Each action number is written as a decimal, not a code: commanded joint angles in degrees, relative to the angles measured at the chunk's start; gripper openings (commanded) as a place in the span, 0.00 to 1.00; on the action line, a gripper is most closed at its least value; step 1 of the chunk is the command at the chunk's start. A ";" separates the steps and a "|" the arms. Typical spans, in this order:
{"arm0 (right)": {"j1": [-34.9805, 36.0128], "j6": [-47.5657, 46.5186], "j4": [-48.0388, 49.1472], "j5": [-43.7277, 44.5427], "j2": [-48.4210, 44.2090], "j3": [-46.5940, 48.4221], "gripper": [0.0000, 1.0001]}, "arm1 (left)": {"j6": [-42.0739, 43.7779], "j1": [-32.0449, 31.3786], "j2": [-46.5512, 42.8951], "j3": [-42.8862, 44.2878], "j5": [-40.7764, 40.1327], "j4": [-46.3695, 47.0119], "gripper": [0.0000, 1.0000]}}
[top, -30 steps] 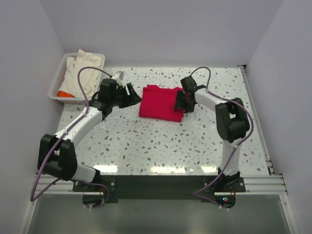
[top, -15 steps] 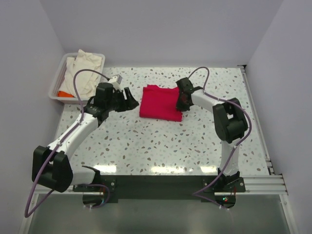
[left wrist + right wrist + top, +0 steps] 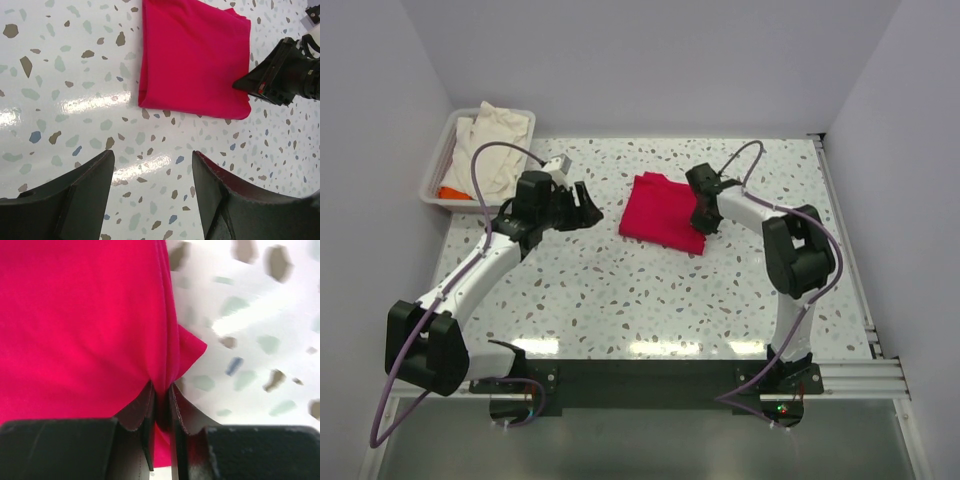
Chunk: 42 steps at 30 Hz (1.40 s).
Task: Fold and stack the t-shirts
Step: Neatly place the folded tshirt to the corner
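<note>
Your right gripper [image 3: 161, 390] has its fingers pinched tight on the right edge of the folded red t-shirt [image 3: 663, 210], which lies flat on the speckled table [image 3: 620, 290] near its middle. Your left gripper [image 3: 152, 172] hangs near its left side, fingers wide apart above the table

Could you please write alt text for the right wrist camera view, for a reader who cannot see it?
The right gripper is shut on the edge of the folded crimson-red t-shirt, its dark fingers pinching a bunched fold at bottom centre. The shirt fills the left of the frame, and the speckled white table shows on the right.
</note>
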 commanded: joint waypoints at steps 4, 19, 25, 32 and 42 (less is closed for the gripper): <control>-2.68 13.93 -21.71 13.95 -4.31 3.13 0.00 | 2.47 -0.06 -2.03 -0.76 0.40 -0.46 0.68; -22.97 28.73 -43.80 17.31 -14.76 -12.22 0.00 | 0.63 -0.06 -3.00 -3.04 5.06 2.97 0.67; -33.43 25.66 -42.83 16.42 -20.21 -19.18 0.00 | 0.54 -0.06 -4.23 -4.27 5.24 3.23 0.67; -39.68 25.65 -44.33 16.51 -28.03 -22.97 0.00 | 0.37 -0.06 -4.50 -4.80 5.59 3.58 0.67; -40.12 24.52 -45.56 11.86 -33.66 -25.61 0.00 | 0.28 -0.06 -4.67 -5.41 5.50 3.50 0.67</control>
